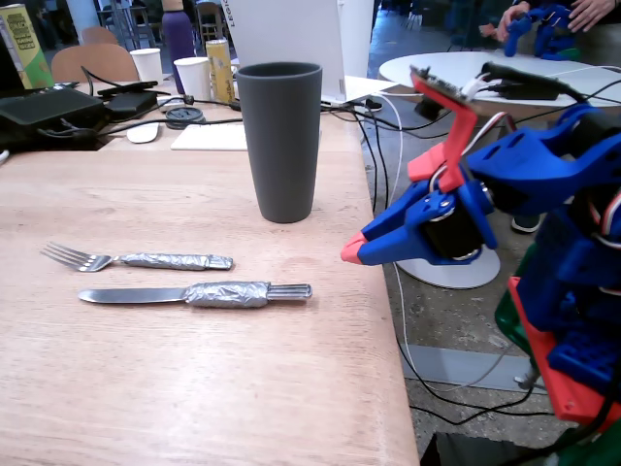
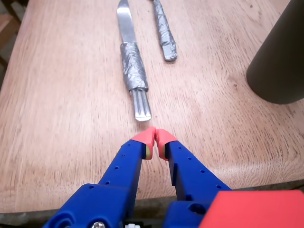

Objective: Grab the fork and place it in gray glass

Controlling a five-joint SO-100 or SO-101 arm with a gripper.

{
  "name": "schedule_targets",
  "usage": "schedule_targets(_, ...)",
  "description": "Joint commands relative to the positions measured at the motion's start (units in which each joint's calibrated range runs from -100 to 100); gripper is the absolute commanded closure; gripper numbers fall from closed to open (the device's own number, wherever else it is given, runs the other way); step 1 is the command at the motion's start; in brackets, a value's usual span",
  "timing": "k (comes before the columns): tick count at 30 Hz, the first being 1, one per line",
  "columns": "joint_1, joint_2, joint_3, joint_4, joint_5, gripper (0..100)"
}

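Observation:
The fork (image 1: 136,259) lies flat on the wooden table (image 1: 146,388), tines pointing left, foil-wrapped handle to the right. In the wrist view only its handle end (image 2: 164,33) shows at the top. The gray glass (image 1: 280,141) stands upright behind it; its lower part shows at the right edge of the wrist view (image 2: 280,61). My gripper (image 1: 353,252) is blue with red tips, shut and empty, at the table's right edge, well right of the fork. In the wrist view the gripper (image 2: 155,135) points at the knife's handle end.
A foil-wrapped knife (image 1: 199,293) lies just in front of the fork, parallel to it; it also shows in the wrist view (image 2: 132,61). White paper cups (image 1: 192,76), a can (image 1: 219,70), cables (image 1: 383,146) and dark devices (image 1: 49,107) crowd the back.

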Motion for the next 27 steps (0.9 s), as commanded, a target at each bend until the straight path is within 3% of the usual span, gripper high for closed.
schedule_targets(1,-0.33,-0.89,0.34,0.10,0.20,100)
schedule_targets(17,-0.67,3.40,-1.74,-0.97,0.24,100)
schedule_targets(27,-0.84,46.80,-56.67,0.26,-0.39,100)
